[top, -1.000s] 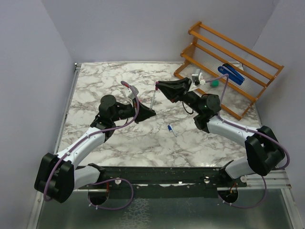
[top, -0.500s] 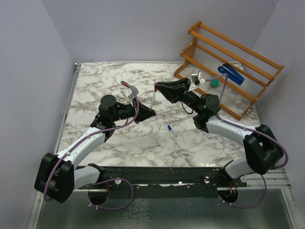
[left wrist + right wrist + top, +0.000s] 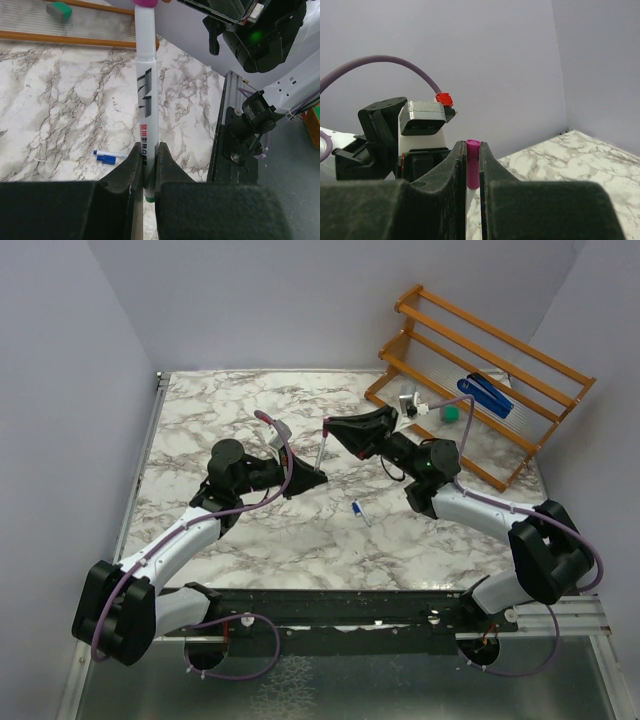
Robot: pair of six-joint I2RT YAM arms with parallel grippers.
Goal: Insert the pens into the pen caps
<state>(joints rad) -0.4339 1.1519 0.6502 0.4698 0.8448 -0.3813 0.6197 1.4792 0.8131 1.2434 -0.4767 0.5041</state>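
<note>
My left gripper (image 3: pixel 146 162) is shut on the lower end of a white pen (image 3: pixel 146 95), which stands upright above the table (image 3: pixel 230 420). The pen (image 3: pixel 321 452) rises from the left gripper (image 3: pixel 317 477) to the right gripper (image 3: pixel 327 426). My right gripper (image 3: pixel 473 146) is shut on a pink pen cap (image 3: pixel 473 165). The cap sits on the top end of the pen (image 3: pixel 470 198). In the left wrist view the cap (image 3: pixel 146 2) shows at the top edge. A second pen with a blue end (image 3: pixel 358 511) lies on the marble; beside this pen (image 3: pixel 107 153) lies a blue piece (image 3: pixel 106 159).
An orange wooden rack (image 3: pixel 520 360) stands at the back right with a blue stapler-like object (image 3: pixel 487 395) and a small green block (image 3: pixel 452 413) on it. The green block (image 3: pixel 62 10) also shows in the left wrist view. Purple walls close in the table on three sides.
The right gripper has shifted very slightly left and down over the pen's top. The left arm and the pen have held still.
</note>
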